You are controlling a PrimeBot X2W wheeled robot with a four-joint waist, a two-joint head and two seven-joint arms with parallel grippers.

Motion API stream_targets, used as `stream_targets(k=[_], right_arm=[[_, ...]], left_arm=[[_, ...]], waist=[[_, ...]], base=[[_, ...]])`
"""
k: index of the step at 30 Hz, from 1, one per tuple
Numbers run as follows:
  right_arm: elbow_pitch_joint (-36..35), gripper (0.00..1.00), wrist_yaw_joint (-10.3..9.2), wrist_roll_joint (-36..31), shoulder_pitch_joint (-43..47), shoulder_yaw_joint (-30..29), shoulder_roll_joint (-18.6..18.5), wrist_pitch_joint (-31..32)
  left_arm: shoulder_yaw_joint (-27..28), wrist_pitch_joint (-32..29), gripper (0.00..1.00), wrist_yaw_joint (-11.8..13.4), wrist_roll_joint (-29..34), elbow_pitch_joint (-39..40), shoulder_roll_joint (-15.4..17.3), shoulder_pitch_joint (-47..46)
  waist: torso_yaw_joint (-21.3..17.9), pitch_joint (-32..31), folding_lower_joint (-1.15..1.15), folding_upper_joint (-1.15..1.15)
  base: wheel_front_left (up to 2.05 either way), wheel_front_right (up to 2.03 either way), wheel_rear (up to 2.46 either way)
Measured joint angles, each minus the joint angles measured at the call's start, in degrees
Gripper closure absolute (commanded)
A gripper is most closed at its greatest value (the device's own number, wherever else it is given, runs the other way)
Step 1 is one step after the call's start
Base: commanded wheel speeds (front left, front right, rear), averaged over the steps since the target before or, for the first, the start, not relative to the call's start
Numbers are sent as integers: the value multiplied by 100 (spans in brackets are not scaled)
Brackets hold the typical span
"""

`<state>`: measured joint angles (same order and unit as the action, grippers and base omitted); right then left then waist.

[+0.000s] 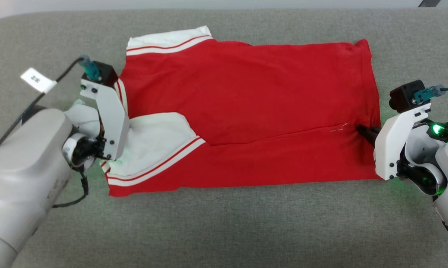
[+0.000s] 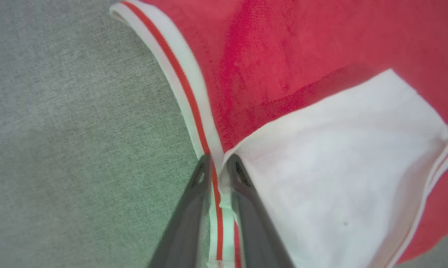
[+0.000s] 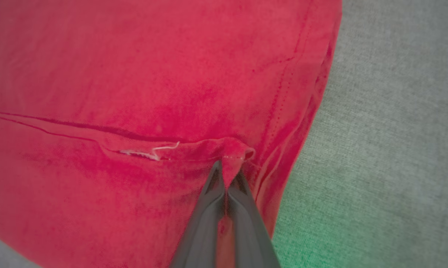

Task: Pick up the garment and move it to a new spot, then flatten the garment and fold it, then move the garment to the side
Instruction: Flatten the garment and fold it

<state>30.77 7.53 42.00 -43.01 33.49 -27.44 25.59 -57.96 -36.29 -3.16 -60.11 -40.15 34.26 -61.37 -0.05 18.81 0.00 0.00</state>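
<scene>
The garment (image 1: 246, 96) lies spread on the grey cloth surface (image 1: 224, 230), plain red side up, its near long edge folded over the body. One white sleeve (image 1: 160, 145) lies on top at the left and the other (image 1: 168, 41) at the far left corner. My left gripper (image 2: 219, 162) sits at the garment's left edge, its fingers slightly apart with the red-and-white striped trim (image 2: 194, 100) lying loose between them. My right gripper (image 3: 227, 167) is shut on a small pinch of red cloth at the fold's right end (image 1: 360, 128).
A white paper tag (image 1: 38, 80) hangs on the left arm's cable. Grey surface runs in a wide strip along the near side of the garment and in narrower bands on the other sides. The surface's far edge (image 1: 224, 9) is at the top of the head view.
</scene>
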Motion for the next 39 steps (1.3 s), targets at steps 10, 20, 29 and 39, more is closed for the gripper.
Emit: stream_targets(k=[10, 20, 29, 39], right_arm=[[-75, 0, 0, 191, 37, 58, -229, -660], [-489, 0, 0, -416, 681, -1054, -151, -2196], [-1378, 0, 0, -1311, 1547, -2485, 516, -2674], [-2574, 0, 0, -1804, 2290, -3378, 1149, -2141]], left_arm=[[47, -260, 0, -43, -153, -110, -40, -148], [31, -1051, 0, 348, -559, 604, 197, 217], [16, -1510, 0, 862, -901, 1203, 415, 734], [75, -1354, 0, 995, -1057, 890, 443, 1042]], waist=[[97, -277, 0, 0], [238, -615, 0, 0], [84, -689, 0, 0], [-186, -621, 0, 0]], base=[[0, 0, 0], [0, 0, 0], [0, 0, 0], [0, 0, 0]])
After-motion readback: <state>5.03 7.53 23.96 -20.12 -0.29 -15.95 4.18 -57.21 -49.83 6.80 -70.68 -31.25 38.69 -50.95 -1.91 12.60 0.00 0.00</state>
